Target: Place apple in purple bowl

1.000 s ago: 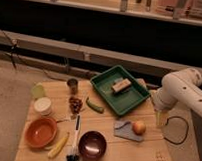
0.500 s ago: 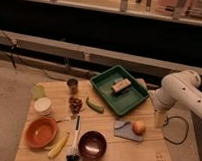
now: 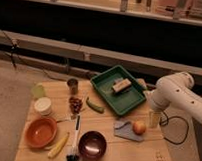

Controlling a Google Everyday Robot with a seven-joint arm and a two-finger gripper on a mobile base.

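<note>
The apple [image 3: 139, 127], small, yellow-orange with a red blush, lies on a grey cloth [image 3: 126, 130] at the right of the wooden table. The purple bowl [image 3: 92, 144], dark and glossy, stands near the front edge, left of the apple. My gripper [image 3: 153, 118] hangs down from the white arm [image 3: 176, 95] just right of the apple, well above its height, apart from it and holding nothing that I can see.
A green tray [image 3: 106, 90] with a sponge block [image 3: 121, 86] sits at the back. An orange bowl [image 3: 40, 132], a banana [image 3: 58, 145], a brush [image 3: 74, 140], a green vegetable [image 3: 94, 105], a white cup [image 3: 43, 106] and a metal cup [image 3: 72, 85] stand on the left half. A cable [image 3: 174, 131] hangs at the right.
</note>
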